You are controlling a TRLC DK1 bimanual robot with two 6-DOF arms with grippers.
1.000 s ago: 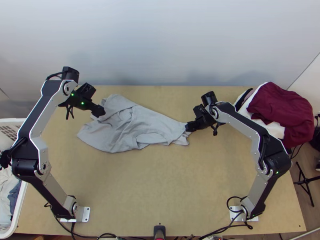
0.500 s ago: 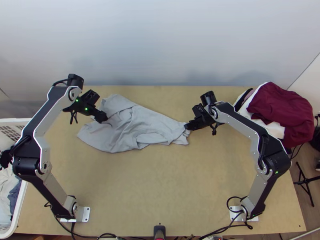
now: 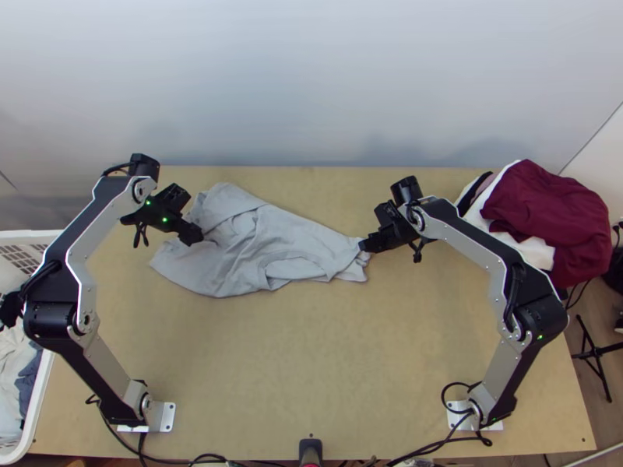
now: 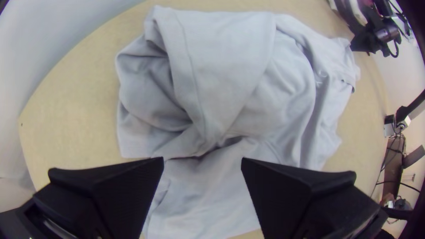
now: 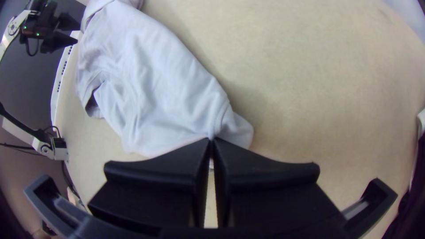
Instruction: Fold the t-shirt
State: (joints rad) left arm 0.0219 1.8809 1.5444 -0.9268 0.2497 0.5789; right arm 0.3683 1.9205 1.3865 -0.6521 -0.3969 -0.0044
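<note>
Lying rumpled on the far half of the wooden table [image 3: 311, 373], as seen from the top view, is the light grey t-shirt [image 3: 257, 241], partly folded over itself, broad at its left end and tapering to the right. The left gripper [image 3: 196, 236] is at the broad end; whether it touches the cloth cannot be determined. The right gripper [image 3: 364, 245] is at the narrow end. A dark red garment [image 3: 545, 210] lies over white cloth [image 3: 534, 253] at the table's far right; a white basket [image 3: 39, 405] containing clothes stands at the left.

Left wrist view: the fingers [image 4: 110, 190] of the left gripper [image 4: 202, 163] stand wide apart, with creased grey fabric showing between and beyond them. A loose flap lies across the shirt.

Right wrist view: the fingertips of the right gripper [image 5: 211, 140] are brought together, pinching the t-shirt at its edge near a corner; a small piece of cloth sticks out beside them.
</note>
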